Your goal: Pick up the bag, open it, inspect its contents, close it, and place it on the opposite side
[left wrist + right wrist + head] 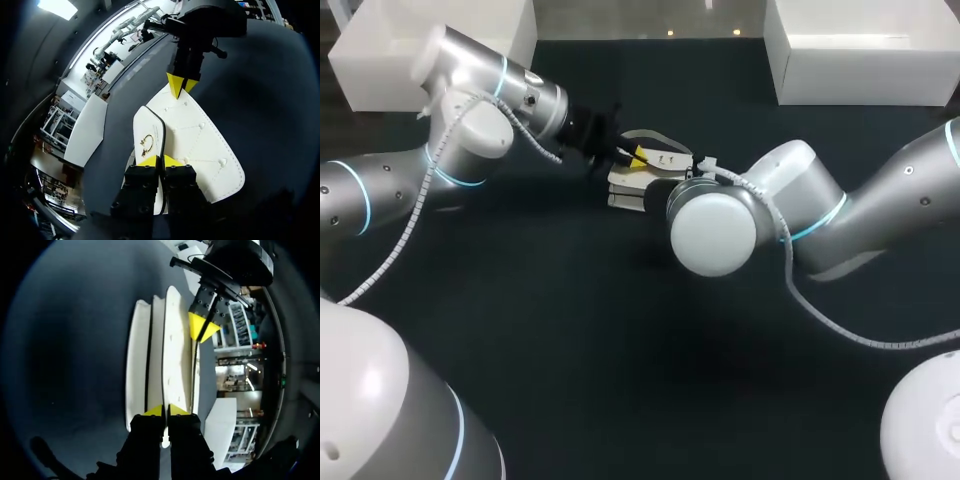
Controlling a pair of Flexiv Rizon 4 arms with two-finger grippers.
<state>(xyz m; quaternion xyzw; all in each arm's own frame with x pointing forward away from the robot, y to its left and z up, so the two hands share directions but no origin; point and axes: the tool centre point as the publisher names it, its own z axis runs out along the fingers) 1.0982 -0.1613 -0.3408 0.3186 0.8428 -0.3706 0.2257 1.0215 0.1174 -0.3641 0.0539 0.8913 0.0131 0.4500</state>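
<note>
The white quilted bag rests between my two grippers on the middle of the dark table. In the left wrist view the bag shows its studded side and a gold clasp on a black-trimmed flap. My left gripper is shut on the bag's near edge, by the flap. My right gripper pinches the opposite edge. In the right wrist view the bag is edge-on, with my right gripper shut on its rim and my left gripper on the far end. In the head view my left gripper shows; the right one is hidden behind its wrist.
A white bin stands at the back left of the table and another white bin at the back right. Dark table surface spreads in front of the bag.
</note>
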